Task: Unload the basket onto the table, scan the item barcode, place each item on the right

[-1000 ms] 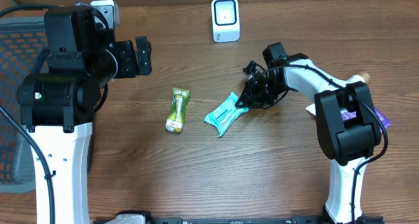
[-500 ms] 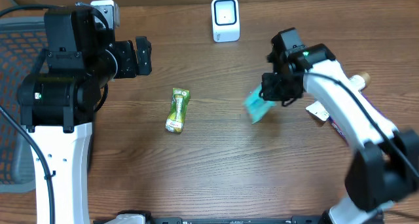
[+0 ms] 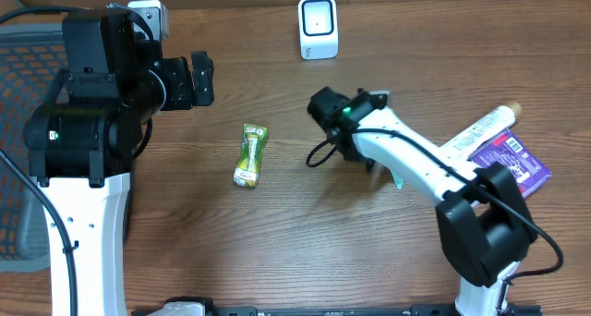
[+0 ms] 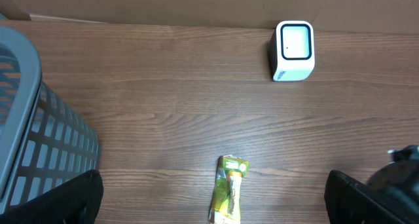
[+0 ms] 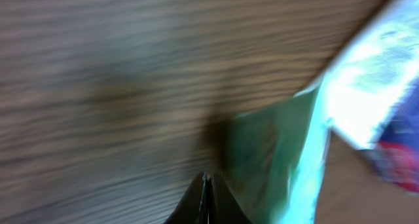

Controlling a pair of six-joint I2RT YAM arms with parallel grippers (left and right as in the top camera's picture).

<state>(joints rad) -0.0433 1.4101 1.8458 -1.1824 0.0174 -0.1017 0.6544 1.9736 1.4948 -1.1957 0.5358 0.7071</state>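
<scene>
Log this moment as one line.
right tool: shut on teal packet | left tool: open, empty | scanner: not reached | green packet: untouched

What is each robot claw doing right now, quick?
Left gripper: open, holding nothing.
Right gripper: shut on the teal packet.

L arm (image 3: 88, 131) stands upright at the left side, wrist horiz., L gripper (image 3: 201, 79) pointing right, jaws spread wide. R arm (image 3: 416, 164) reaches from its lower-right base up-left, elbow folded back. R gripper (image 5: 205, 196) is hidden under the forearm in overhead; wrist cam blurred, fingertips pressed together.
</scene>
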